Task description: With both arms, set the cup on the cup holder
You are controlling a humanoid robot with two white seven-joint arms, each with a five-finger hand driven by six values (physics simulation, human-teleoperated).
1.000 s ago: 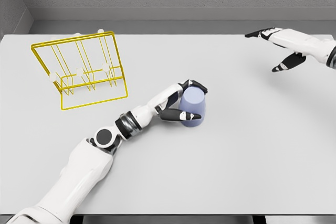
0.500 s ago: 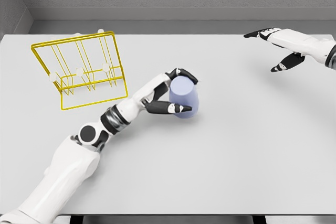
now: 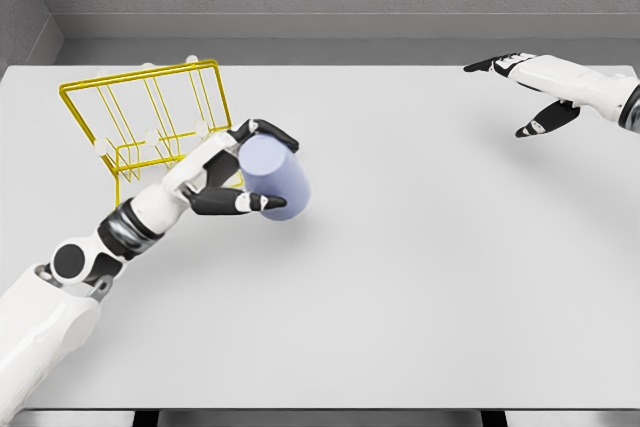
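Beside rack (image 3: 150, 127), left hand (image 3: 232, 172) around tilted cup (image 3: 276, 179)

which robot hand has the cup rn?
The left robot hand, by the yellow cup holder: its fingers are wrapped around the tilted lavender cup. The right robot hand is at the table's far right, fingers spread, holding nothing.

cup (image 3: 275, 184): matt, smooth, pale lavender plastic look
rack (image 3: 150, 122): thin yellow wire, slight gloss (white tips on pegs)
table (image 3: 420, 267): matt, smooth light grey
left hand (image 3: 232, 175): glossy white shell, black fingers
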